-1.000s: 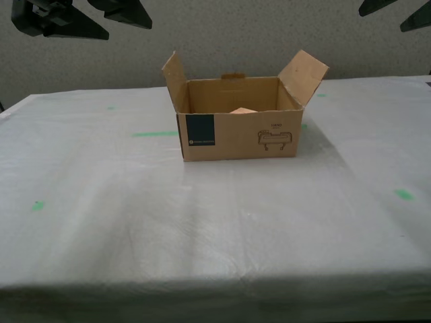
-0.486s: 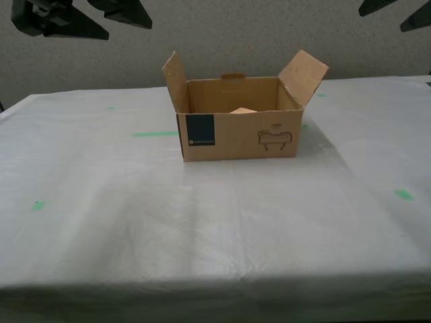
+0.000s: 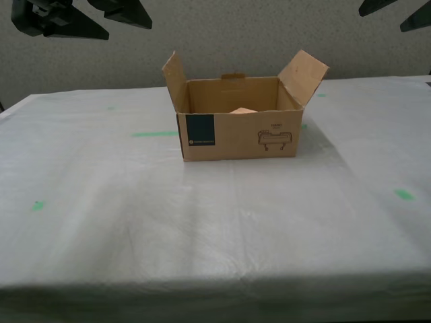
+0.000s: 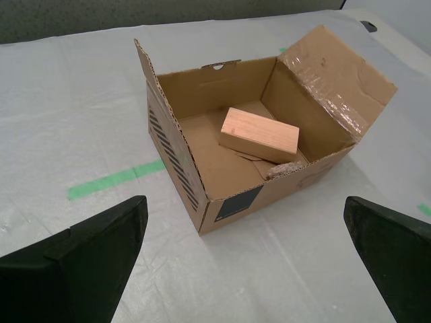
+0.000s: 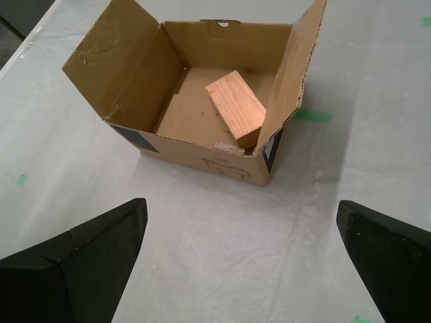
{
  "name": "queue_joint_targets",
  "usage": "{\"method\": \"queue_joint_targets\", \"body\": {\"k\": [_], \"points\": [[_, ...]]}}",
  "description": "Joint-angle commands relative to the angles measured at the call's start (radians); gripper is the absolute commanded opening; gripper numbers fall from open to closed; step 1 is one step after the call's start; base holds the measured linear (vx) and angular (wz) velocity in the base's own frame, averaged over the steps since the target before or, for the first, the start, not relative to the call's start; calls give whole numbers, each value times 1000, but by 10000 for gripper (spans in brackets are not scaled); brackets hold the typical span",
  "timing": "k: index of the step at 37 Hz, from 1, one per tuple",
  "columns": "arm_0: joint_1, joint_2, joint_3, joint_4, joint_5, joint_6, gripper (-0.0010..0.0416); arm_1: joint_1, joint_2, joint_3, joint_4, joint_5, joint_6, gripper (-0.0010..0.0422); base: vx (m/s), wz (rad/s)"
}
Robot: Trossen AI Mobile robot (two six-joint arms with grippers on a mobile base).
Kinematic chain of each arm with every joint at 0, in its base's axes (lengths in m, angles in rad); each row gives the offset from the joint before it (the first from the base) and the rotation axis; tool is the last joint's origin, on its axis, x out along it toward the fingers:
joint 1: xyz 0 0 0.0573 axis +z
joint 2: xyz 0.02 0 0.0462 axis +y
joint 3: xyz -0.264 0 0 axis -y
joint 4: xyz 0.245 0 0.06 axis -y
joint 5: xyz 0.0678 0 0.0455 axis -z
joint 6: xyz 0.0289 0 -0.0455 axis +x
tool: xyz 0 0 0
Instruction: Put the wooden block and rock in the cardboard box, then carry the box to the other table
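The cardboard box [image 3: 237, 133] sits on the other table [image 3: 202, 222], the one under a wrinkled white sheet with green tape marks [image 3: 155, 134]. Both side flaps stand up and splay outward; the navy label and the line drawing face the exterior camera.

The wooden block [image 4: 259, 134] lies inside on the box floor, tilted, resting partly on an inner bottom flap. In the exterior view only its top edge [image 3: 242, 110] shows above the front wall. The rock [image 4: 283, 170] lies inside too, against the front wall and just beside the block; in the first wrist view it is a pale lump [image 5: 225, 145] mostly hidden by the wall's rim.

The robot's first gripper [image 5: 242, 269] hangs over bare sheet on the near side of the box. Its two dark fingers [image 5: 81, 269] are spread wide with nothing between them; the box lies ahead of the fingertips, well apart from them.

The second gripper [image 4: 242, 269] is likewise spread wide and empty, fingers [image 4: 81, 269] framing bare sheet, with the box's labelled corner ahead of the tips, untouched.

In the exterior view dark arm parts [image 3: 74, 17] show at the upper corners, clear of the box and table.
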Motion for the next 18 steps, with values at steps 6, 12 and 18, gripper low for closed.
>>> {"method": "queue_joint_targets", "body": {"k": [6, 12, 18], "points": [[-1, 0, 1, 2, 0, 1, 394, 0, 0, 0, 1, -1, 0, 400, 0, 0], [-1, 0, 1, 2, 0, 1, 394, -1, 0, 0, 1, -1, 0, 400, 0, 0], [-1, 0, 1, 2, 0, 1, 394, 0, 0, 0, 1, -1, 0, 400, 0, 0]]}}
